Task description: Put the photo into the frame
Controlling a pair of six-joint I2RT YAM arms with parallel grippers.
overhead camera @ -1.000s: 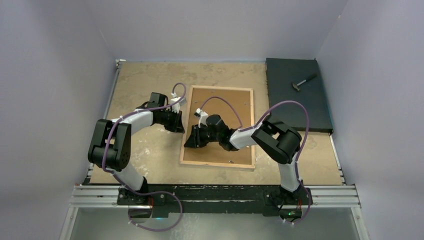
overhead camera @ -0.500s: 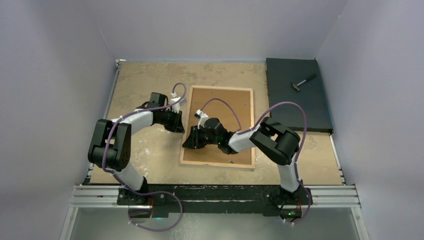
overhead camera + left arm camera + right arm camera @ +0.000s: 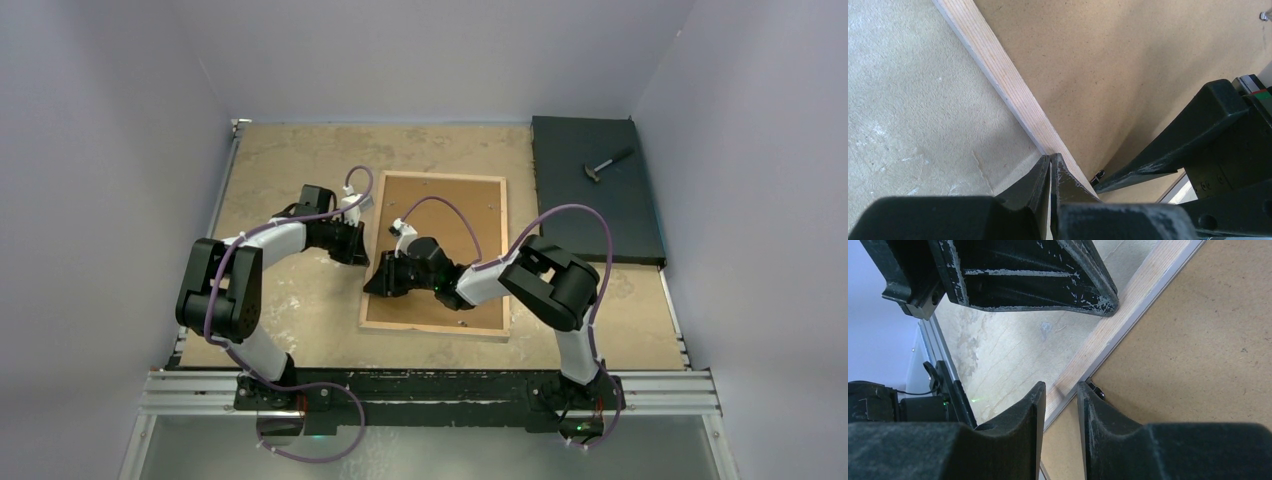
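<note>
The frame [image 3: 432, 326] lies face down, its brown board [image 3: 480, 205] still seated in the back. The photo is not in view; whether it sits under the board I cannot tell.

The left gripper [image 3: 352, 250] is at the frame's left edge, jaws pressed together on nothing, its tips [image 3: 1050, 161] at the wooden rim. The right gripper [image 3: 378, 282] reaches across the board to the same edge, a little nearer the frame's front corner. Its jaws stand partly apart over the rim [image 3: 1060, 390], beside a small black tab [image 3: 1096, 389] where the board meets the wood. No grip shows.

The step in hand looks like working that tab, either to free the board or to lock it. To do it well, the right gripper should:
- put one fingertip flat against the tab's side and swing it along the rim;
- push only sideways, since pressing down would pin the board and jam the tab.

The left gripper's closed tips can brace the rim from outside the frame, so the frame does not slide or turn under the push.

Against the picture a second back, the right gripper has crept outward toward the frame's left edge. The left gripper and the frame sit where they were.
</note>
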